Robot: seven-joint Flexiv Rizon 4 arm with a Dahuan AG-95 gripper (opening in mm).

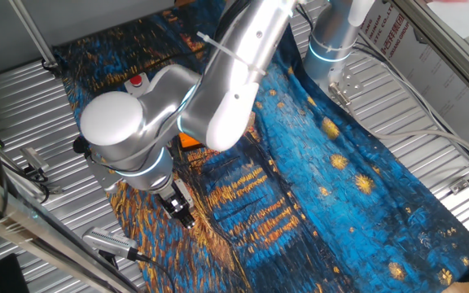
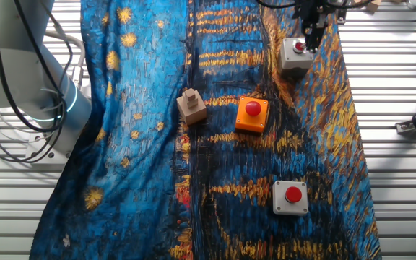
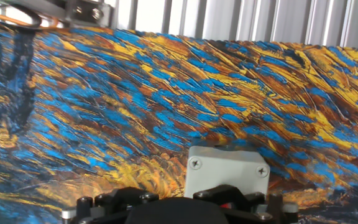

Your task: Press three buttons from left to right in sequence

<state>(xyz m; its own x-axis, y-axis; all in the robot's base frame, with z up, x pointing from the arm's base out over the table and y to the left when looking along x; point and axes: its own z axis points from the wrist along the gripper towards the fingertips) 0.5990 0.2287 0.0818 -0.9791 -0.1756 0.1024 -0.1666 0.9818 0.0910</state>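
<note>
Light is bright and even across the painted cloth [image 2: 143, 108], which serves as the landmark here. In the other fixed view the wooden block [image 2: 191, 105] on the cloth casts only a short, soft shadow. In one fixed view the white arm casing [image 1: 116, 118] above the cloth shows mild glare. In the hand view the cloth is sharp at mid-distance, while the dark end effector [image 3: 179, 208] at the bottom edge is blurred.

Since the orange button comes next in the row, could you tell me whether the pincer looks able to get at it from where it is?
Probably yes. The pincer is over the far grey button, and the orange button sits beside it with open cloth between. The wooden block stands off to the side, out of that path.
</note>
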